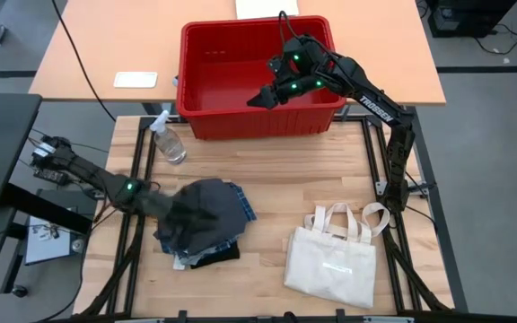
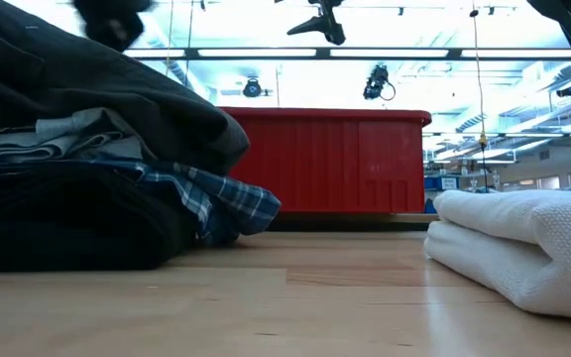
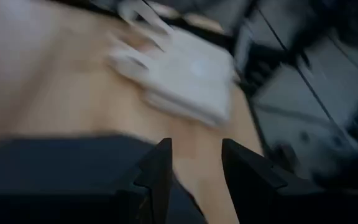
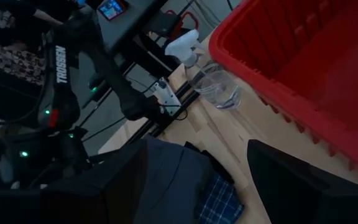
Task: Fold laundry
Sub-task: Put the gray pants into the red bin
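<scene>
Moving above one pile of four garments, left gripper is parted, grasping nothing. Right gripper, parted, hangs over one red bin. One tote bag right.

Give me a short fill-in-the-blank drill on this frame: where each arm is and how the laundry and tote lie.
1. The right gripper hangs over the ____ bin, jaws apart.
2. The left gripper is above the pile of laundry, whose top garment is dark ____.
3. The cream tote bag lies flat on the table, to the ____ of the laundry in the high view.
4. A clear ____ bottle stands near the bin's left corner.

Missing words: red; grey; right; spray
</scene>
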Controlling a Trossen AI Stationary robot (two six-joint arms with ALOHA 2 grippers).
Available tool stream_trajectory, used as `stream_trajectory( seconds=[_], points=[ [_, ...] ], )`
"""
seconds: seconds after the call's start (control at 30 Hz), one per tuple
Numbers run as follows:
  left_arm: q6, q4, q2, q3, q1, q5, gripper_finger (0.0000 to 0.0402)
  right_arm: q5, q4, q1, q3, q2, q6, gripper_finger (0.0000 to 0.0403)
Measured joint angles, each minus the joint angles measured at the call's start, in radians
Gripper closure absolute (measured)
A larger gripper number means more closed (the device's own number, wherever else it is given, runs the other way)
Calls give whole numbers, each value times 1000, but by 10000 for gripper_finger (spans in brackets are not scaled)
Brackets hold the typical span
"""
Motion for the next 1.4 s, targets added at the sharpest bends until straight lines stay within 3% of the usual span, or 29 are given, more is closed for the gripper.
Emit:
stream_trajectory(
  seconds=[0.13, 0.23, 0.5, 0.77, 1.13, 1.4],
  points=[
    [24, -3, 33, -59, -151, -148, 258, -8, -17, 0, 0, 0, 0, 122],
    [25, 14, 68, -128, -204, -266, 258, -7, -18, 0, 0, 0, 0, 122],
    [-106, 275, 134, -296, -197, -229, 258, -6, -18, 0, 0, 0, 4, 122],
    [-118, 248, 114, -194, -198, -207, 258, -7, -18, 0, 0, 0, 7, 122],
    [-105, 78, 82, -22, -199, -196, 258, -22, -11, 34, -4, 0, -2, 122],
    [-173, 91, 61, -16, -198, -199, 258, 1, 29, 125, -158, 1, -42, 122]
  ],
)
